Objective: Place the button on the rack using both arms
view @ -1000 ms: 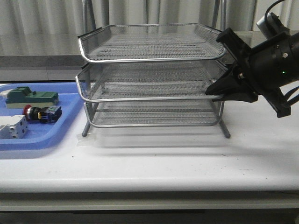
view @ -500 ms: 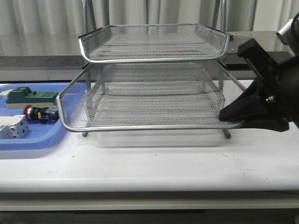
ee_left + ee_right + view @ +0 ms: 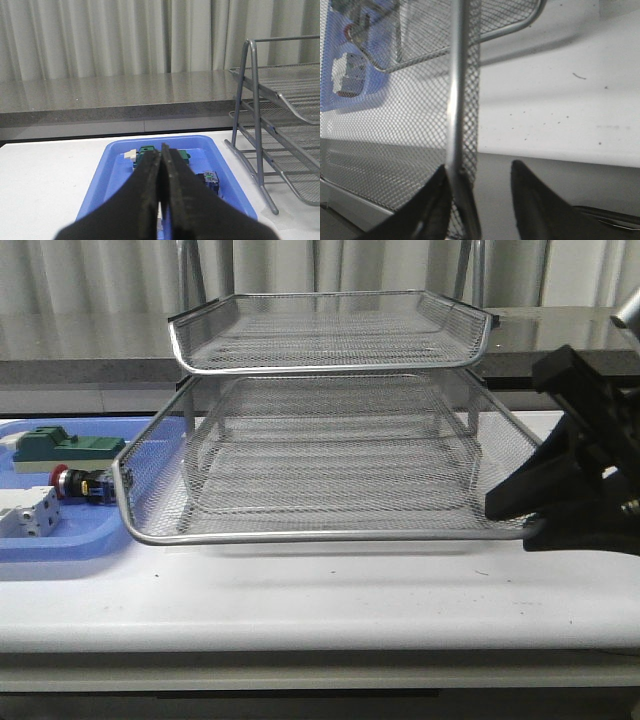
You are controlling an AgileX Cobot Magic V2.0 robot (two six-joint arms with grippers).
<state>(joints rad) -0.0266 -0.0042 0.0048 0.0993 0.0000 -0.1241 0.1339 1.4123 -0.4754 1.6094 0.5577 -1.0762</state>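
From the front, the button [image 3: 88, 484] lies on its side in the blue tray [image 3: 60, 540], long axis across the view, red cap pointing left, beside the rack [image 3: 330, 440], whose middle tray juts forward. The left wrist view shows the left gripper [image 3: 162, 165] pressed closed and empty above that tray. The right wrist view shows the right gripper [image 3: 480, 200] parted, straddling the middle tray's rim.

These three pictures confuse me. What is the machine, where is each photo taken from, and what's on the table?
It is a robot with two black arms, each ending in a gripper. One picture looks forward over the table; the others come from cameras on each wrist. On the table stand a wire-mesh rack and a blue tray holding a red-capped button and small blocks. The right gripper has its fingers either side of the middle tray's rim, which is slid out. The left gripper is shut and empty above the blue tray.
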